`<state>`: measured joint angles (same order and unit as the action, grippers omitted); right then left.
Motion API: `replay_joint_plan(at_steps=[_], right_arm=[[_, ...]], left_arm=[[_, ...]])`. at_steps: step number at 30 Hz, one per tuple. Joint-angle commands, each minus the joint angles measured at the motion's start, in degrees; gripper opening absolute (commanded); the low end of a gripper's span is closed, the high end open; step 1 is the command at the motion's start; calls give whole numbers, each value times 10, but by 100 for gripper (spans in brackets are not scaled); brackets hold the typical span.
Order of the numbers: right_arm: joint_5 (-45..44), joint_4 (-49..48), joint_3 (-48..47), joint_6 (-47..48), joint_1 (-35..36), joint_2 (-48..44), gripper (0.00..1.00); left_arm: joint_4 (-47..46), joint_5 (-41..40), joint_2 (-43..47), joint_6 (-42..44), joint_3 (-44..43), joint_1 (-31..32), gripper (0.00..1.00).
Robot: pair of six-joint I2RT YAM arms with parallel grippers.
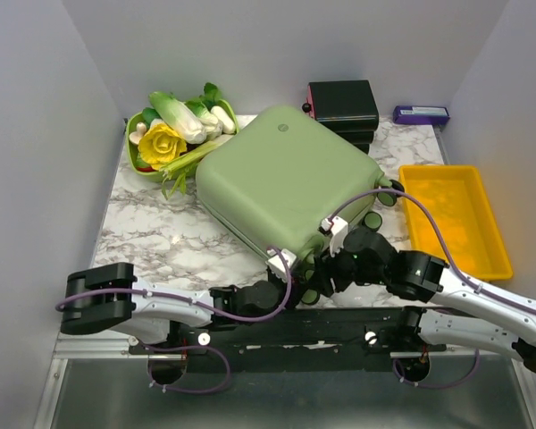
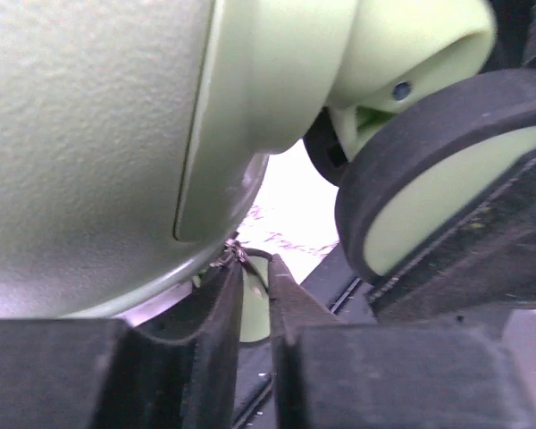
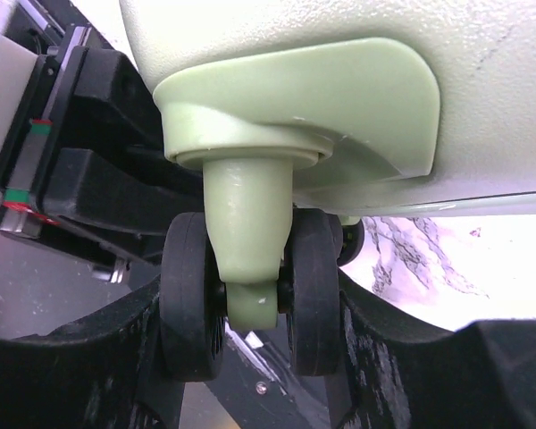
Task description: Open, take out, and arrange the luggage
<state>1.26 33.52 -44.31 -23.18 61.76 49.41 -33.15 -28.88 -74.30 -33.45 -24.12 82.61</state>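
The luggage [image 1: 286, 179] is a pale sage-green hard-shell suitcase. It lies flat and closed in the middle of the marble table [image 1: 152, 232]. My left gripper [image 1: 286, 262] is at its near corner. In the left wrist view the shell [image 2: 89, 134] fills the upper left of the frame. My left gripper [image 2: 253, 264] stands nearly shut with a narrow gap, and the metal zipper pull [image 2: 230, 254] lies at the tip of one finger. My right gripper [image 1: 320, 275] is at the near wheels. In the right wrist view it [image 3: 250, 313] is shut on a double caster wheel [image 3: 192, 295], with fingers pressing both sides.
A shallow yellow tray [image 1: 451, 219] stands to the right of the suitcase. A black box [image 1: 344, 107] and a purple box [image 1: 420, 113] stand at the back. A green bowl of toy vegetables [image 1: 174, 134] is at the back left. The walls are close.
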Motion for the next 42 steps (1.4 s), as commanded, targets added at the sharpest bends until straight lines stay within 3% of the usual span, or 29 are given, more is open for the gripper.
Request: replay_joint_plan(at_steps=[1,2,6,7,8,11,17,25,28,30,35,39,42], right_arm=[[37,-72,-6,-12,11,-34,19],[12,-60,-6,-14,11,-40,23],[-36,-25,-13,-28,11,-74,83],[-45,-18,-14,-35,10,-81,89],[-62,-10,-12,-37,11,-98,100],[-95,-3,2,-45,11,-142,100],[-61,-51,83,-17,10,-243,100],[-106,-42,155,-68,11,-309,100],[-174,6,144,-133,10,-331,100],[-239,91,125,-172,11,-351,100],[-266,182,99,-227,11,-377,100],[-364,288,70,-363,11,-358,100],[-385,293,64,-366,11,-333,100]], left_arm=[[-61,-11,47,-57,-7,16,34],[-50,-18,70,-64,3,17,39],[43,-13,133,-86,14,18,62],[53,-7,145,-88,17,18,78],[63,-2,170,-91,22,18,83],[105,8,227,-106,35,20,99],[189,-12,333,-129,44,23,99],[343,-50,354,-184,-38,24,99],[403,-51,311,-239,-94,24,99],[418,-41,272,-262,-130,25,99],[419,-13,161,-328,-213,33,99],[617,-51,57,-436,-355,40,99],[703,-49,-7,-485,-442,45,99]])
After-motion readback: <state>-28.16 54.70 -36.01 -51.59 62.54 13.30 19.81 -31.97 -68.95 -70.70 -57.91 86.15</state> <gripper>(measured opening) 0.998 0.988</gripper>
